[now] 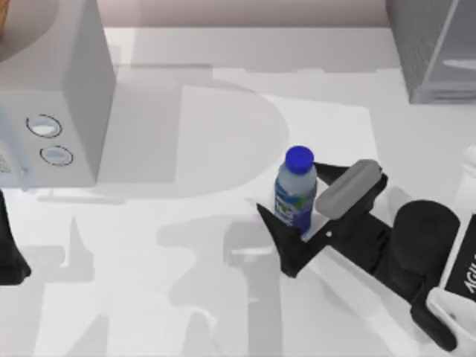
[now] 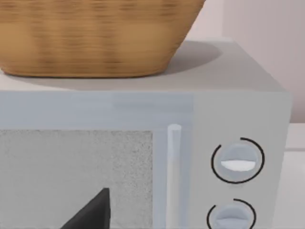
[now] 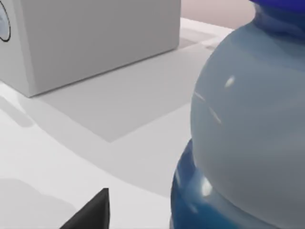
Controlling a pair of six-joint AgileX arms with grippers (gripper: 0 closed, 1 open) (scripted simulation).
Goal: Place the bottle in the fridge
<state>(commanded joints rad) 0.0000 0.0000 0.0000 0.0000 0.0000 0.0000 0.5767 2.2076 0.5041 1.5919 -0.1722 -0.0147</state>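
Looking down from the top view, the bottle (image 1: 296, 187) stands upright mid-table between the spread fingers of the right gripper (image 1: 301, 212), the fridge (image 1: 435, 48) well apart at the far right corner; closing squarely on the label should keep it from tipping. The left wrist view faces a microwave (image 2: 238, 119) carrying a wicker basket (image 2: 95, 38), the left arm parked beside it, gripper state unclear. The right wrist view has the bottle's body close up, so I judge the grasp nearly ready.

fridge (image 1: 435, 52): cut by top-right edge | bottle (image 1: 296, 187): lower part behind right tool (image 1: 297, 216)
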